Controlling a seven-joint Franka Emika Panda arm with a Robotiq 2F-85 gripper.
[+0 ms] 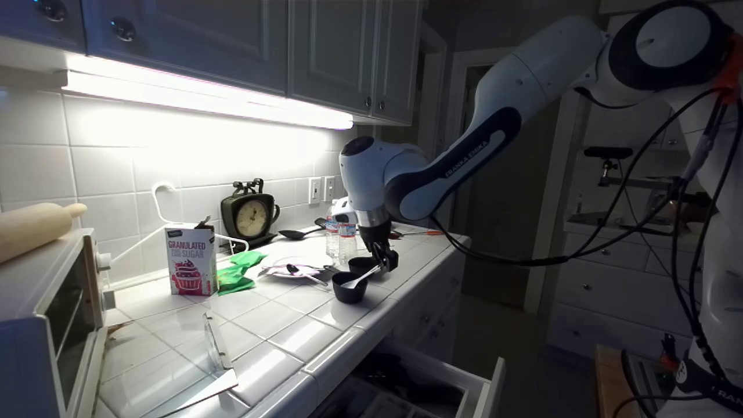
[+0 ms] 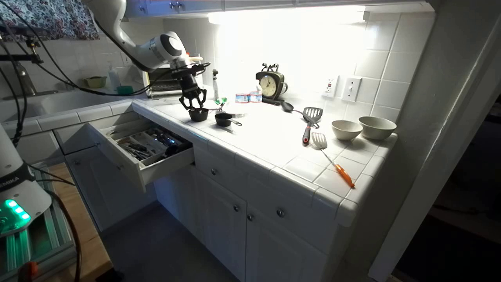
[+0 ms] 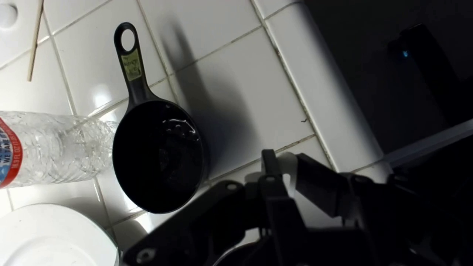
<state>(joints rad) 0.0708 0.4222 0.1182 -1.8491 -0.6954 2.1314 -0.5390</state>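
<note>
My gripper (image 1: 385,262) points down over the counter, its fingers closed around the handle of a white plastic spoon (image 1: 355,283). The spoon slants down into a black cup (image 1: 348,293), and its lower end shows inside. In the wrist view the pale spoon handle (image 3: 290,166) shows between the fingertips. A dark rim at the bottom of that view belongs to the cup beneath, mostly covered by the gripper. Beside it stands another black cup (image 3: 159,159) with a looped handle, apart from the fingers; it also appears in an exterior view (image 2: 224,119).
Water bottles (image 1: 347,244) and a white plate (image 1: 290,270) stand near the cups. A sugar box (image 1: 191,261), green bag (image 1: 235,278) and scale clock (image 1: 252,217) line the wall. Below the counter edge a drawer (image 2: 156,174) is pulled out. Spatulas and bowls (image 2: 346,131) occupy the far end.
</note>
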